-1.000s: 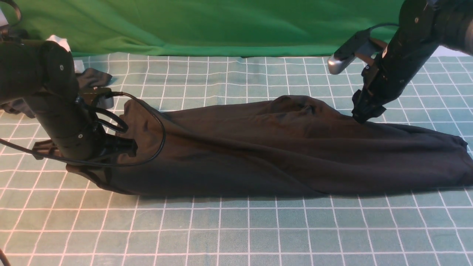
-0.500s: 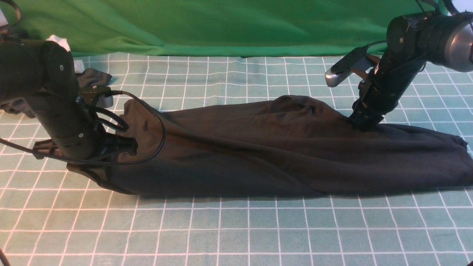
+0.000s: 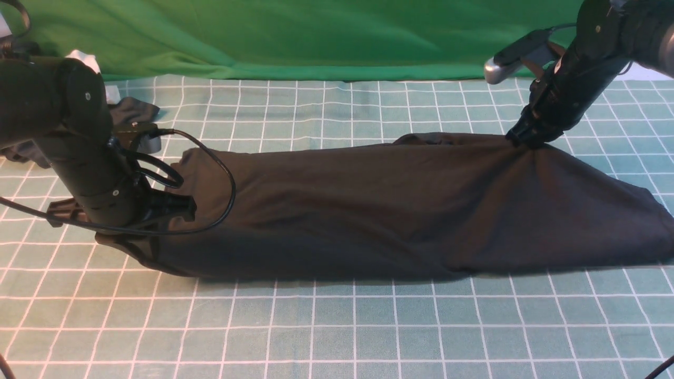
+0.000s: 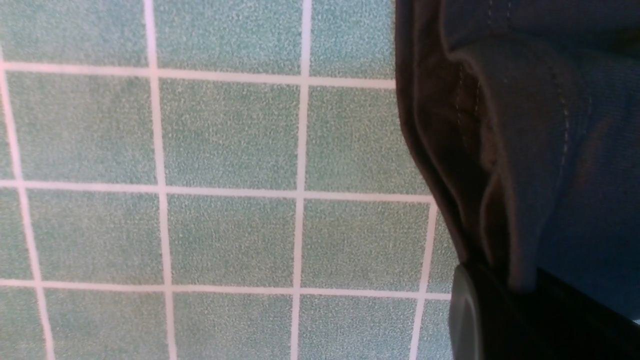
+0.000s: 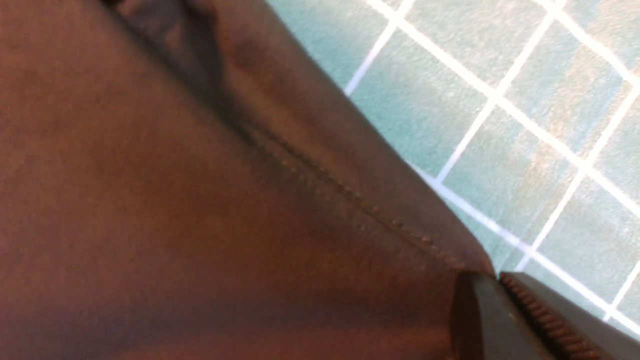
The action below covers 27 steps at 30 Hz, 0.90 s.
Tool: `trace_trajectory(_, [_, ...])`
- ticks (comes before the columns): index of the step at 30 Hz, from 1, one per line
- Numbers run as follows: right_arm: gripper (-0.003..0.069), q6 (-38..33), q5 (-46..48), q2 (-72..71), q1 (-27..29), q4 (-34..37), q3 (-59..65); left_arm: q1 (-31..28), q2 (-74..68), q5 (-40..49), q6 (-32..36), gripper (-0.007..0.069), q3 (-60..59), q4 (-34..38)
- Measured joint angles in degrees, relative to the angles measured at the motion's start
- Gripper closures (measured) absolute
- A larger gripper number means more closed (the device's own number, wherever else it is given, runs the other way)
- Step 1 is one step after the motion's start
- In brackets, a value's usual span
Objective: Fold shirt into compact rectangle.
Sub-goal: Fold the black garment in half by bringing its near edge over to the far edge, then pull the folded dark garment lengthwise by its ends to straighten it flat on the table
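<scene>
The shirt (image 3: 368, 210) lay as one long lengthwise-folded band across the mat's (image 3: 337, 326) middle; the crosswise folds looked undone. The left gripper (image 4: 510, 310) was clamped on its left end, and the right gripper (image 3: 528, 141) pinched the raised far hem. Only the wrist views showed those closed grips.

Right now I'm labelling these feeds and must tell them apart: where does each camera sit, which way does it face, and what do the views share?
Front view: sits between the arms and looks forward over the checked mat to the green backdrop; shows both arms, with the left gripper and right gripper on the shirt.
Left wrist view: on the left wrist, looks down at the mat and the shirt's hem; one dark finger shows.
Right wrist view: on the right wrist, close on the shirt's stitched seam; closed fingertips show.
Shared: all three see the shirt and the mat.
</scene>
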<state>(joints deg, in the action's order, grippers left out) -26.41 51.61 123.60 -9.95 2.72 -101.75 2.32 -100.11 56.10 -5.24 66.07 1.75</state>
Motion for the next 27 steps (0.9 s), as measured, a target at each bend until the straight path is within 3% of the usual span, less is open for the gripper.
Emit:
trace_trajectory(4, [0.0585, 0.7, -1.3, 0.0, 0.0, 0.0, -0.1, 0.0, 0.0, 0.0, -0.1, 0.0594, 0.0, 0.0])
trace_trajectory(7, [0.0474, 1.1, -1.4, 0.0, 0.0, -0.2, -0.6, 0.0, 0.0, 0.2, -0.7, 0.055, 0.0, 0.0])
trace_trajectory(11, [0.0311, 4.0, 3.9, -0.4, 0.4, -1.8, -4.0, 0.0, 0.0, 2.6, -2.2, 0.0417, 0.8, -1.7])
trace_trajectory(14, [0.0253, 9.1, 12.0, -1.8, 2.0, -2.7, -8.9, 0.0, 0.0, 6.4, -3.5, 0.0288, 4.2, -4.0])
trace_trajectory(16, [0.0249, 12.1, 15.1, -3.2, 3.8, -3.2, -11.5, 0.0, 0.0, 8.0, -3.7, 0.0216, 7.1, -4.8])
trace_trajectory(17, [0.0249, 13.0, 15.6, -3.6, 4.3, -3.2, -12.0, 0.0, 0.0, 8.1, -3.7, 0.0216, 7.4, -4.8])
trace_trajectory(19, [0.0253, 19.3, 16.8, -7.0, 8.0, -2.1, -12.2, 0.0, 0.0, 8.4, -3.8, 0.014, 10.4, -4.8])
trace_trajectory(27, [0.0244, 21.7, 17.8, -17.6, 19.9, 6.7, 2.6, 0.0, 0.0, 8.3, -3.8, 0.0083, 11.7, -3.9])
